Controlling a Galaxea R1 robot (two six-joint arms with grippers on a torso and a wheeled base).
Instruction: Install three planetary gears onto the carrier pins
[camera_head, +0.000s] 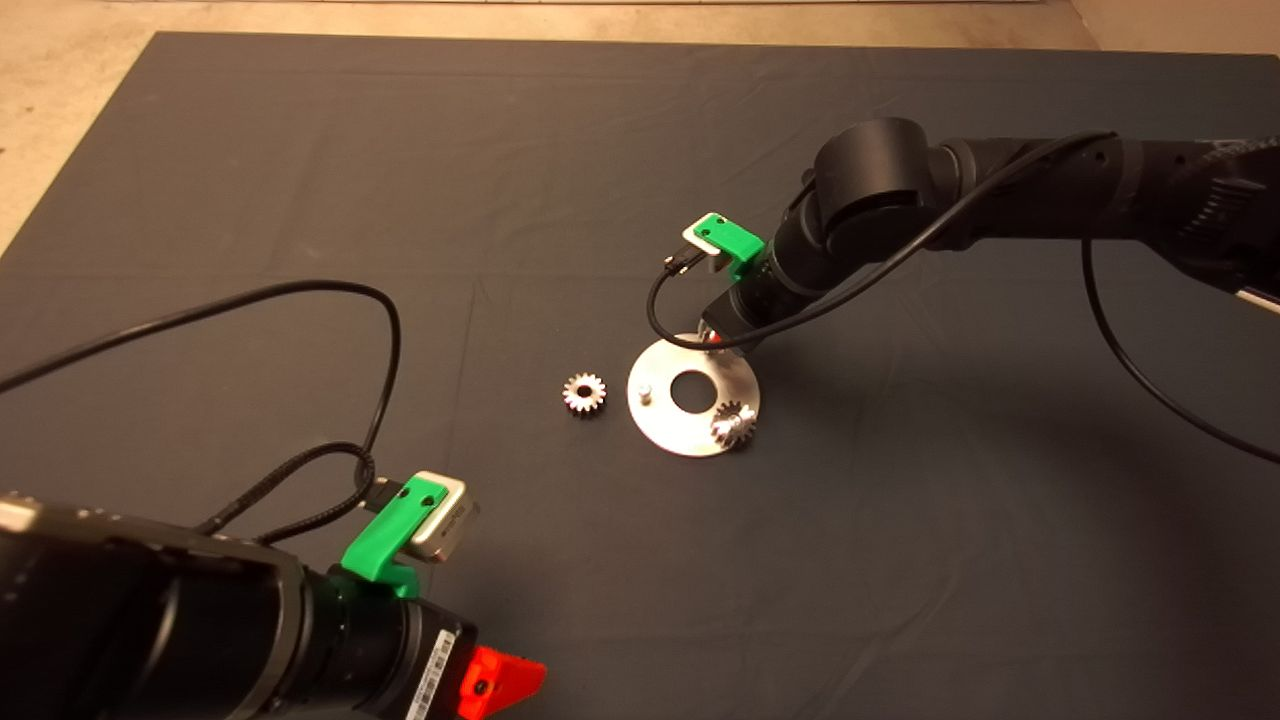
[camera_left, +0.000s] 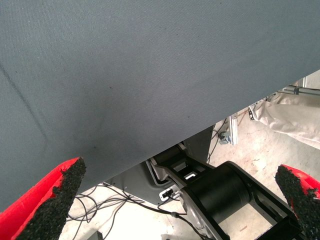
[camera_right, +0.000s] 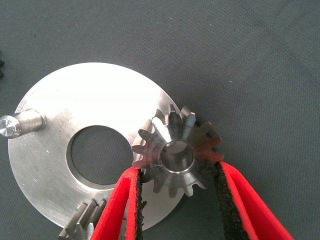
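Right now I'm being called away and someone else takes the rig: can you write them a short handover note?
Right end effector: over the disc's far edge, fingers around a gear sitting over a pin; whether it is fully seated can't be told.
Left end effector: open, parked at the mat's near left edge.
One gear already sits on its pin.
Left to do: release this gear, then fetch the loose gear beside the disc for the bare pin.

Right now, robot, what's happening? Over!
Right gripper holding a gear over the disc. Left gripper parked, open. One gear loose on the mat.
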